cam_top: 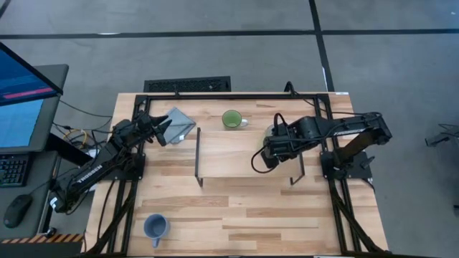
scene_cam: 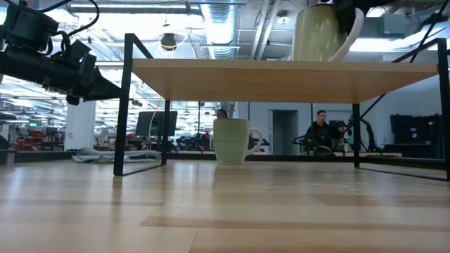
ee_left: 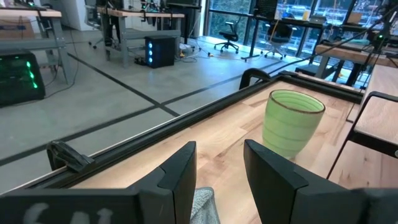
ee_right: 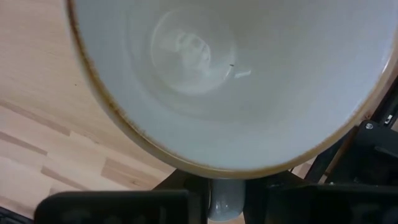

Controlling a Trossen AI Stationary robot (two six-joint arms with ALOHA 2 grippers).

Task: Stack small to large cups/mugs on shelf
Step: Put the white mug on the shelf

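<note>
The cream-white mug stands upright on the right part of the light-wood shelf; my right gripper is shut on it. The green mug stands on its base on the table beyond the shelf's far edge and also shows in the low view. The blue mug stands near the table's front left. My left gripper is open and empty, raised above the folded grey cloth at the far left. My right gripper pinches the cream mug's handle between its two fingers, coming from above and pointing down past the rim. The mug is upright with its base at the shelf's top. I cannot tell whether it rests there or hangs just clear.
The shelf's black wire legs stand on the tabletop. A black frame rail runs along the table's far edge. People sit at desks in the room beyond the table.
</note>
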